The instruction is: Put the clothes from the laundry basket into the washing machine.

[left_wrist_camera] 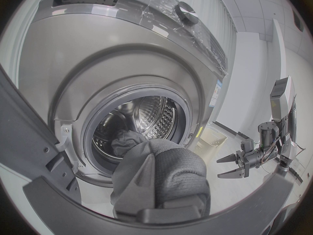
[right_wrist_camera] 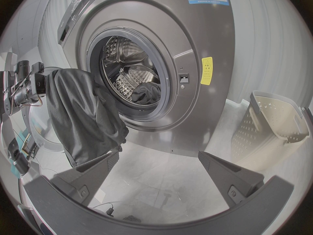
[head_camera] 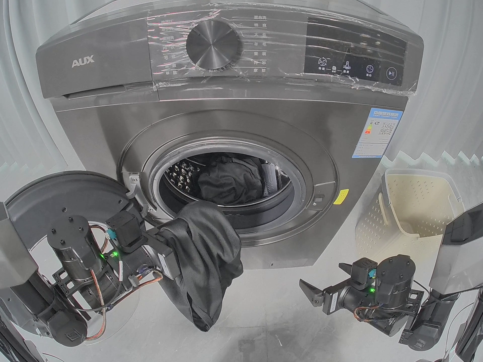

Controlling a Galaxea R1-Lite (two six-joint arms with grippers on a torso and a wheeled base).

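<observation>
A grey front-loading washing machine (head_camera: 226,101) stands with its door (head_camera: 55,202) swung open to the left. Inside the drum lies a dark garment (head_camera: 229,179). My left gripper (head_camera: 173,257) is shut on a second dark garment (head_camera: 206,262), which hangs just below and in front of the drum opening's lower left rim. The same cloth drapes over that gripper's fingers (left_wrist_camera: 140,186) in the left wrist view. My right gripper (head_camera: 322,290) stands open with nothing in it, low over the floor right of the drum. The cream laundry basket (head_camera: 417,212) stands upright to the machine's right.
White curtains hang behind and beside the machine. Pale floor tiles (right_wrist_camera: 156,177) lie bare between the two arms. The open door takes up the room at the far left.
</observation>
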